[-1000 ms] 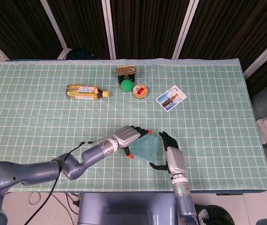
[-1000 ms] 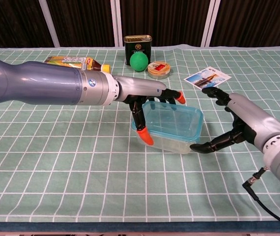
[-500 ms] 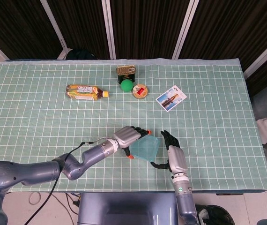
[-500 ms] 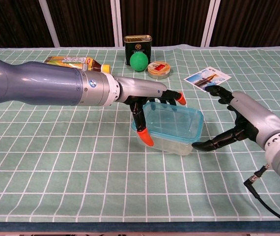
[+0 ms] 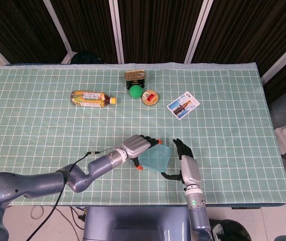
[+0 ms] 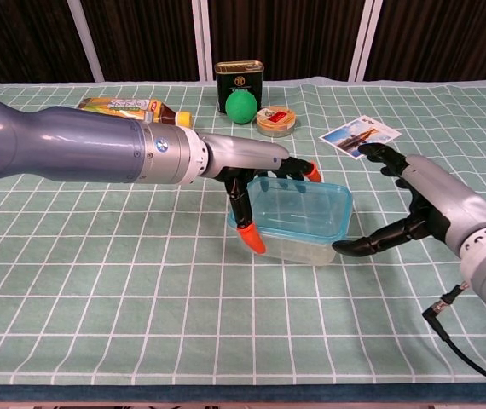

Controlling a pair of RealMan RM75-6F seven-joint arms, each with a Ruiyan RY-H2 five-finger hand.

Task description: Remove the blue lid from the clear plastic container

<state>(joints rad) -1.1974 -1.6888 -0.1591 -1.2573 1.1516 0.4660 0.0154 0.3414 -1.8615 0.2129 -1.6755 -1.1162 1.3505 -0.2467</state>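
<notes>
Two hands flank the clear plastic container (image 6: 292, 223) near the table's front edge, blue lid (image 6: 303, 208) on. Left hand (image 6: 256, 181) grips its left end; right hand (image 6: 413, 209) spread wide, holding nothing, thumb at the corner. Next, probably: catch the rim and peel upward.

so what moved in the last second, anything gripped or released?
Only the right hand moved: it eased slightly rightward and higher, its thumb tip staying by the near right corner of the clear plastic container. Nothing was gripped or released. The left hand stays draped over the container's left end, the blue lid is still on, and the background items are unmoved.
</notes>
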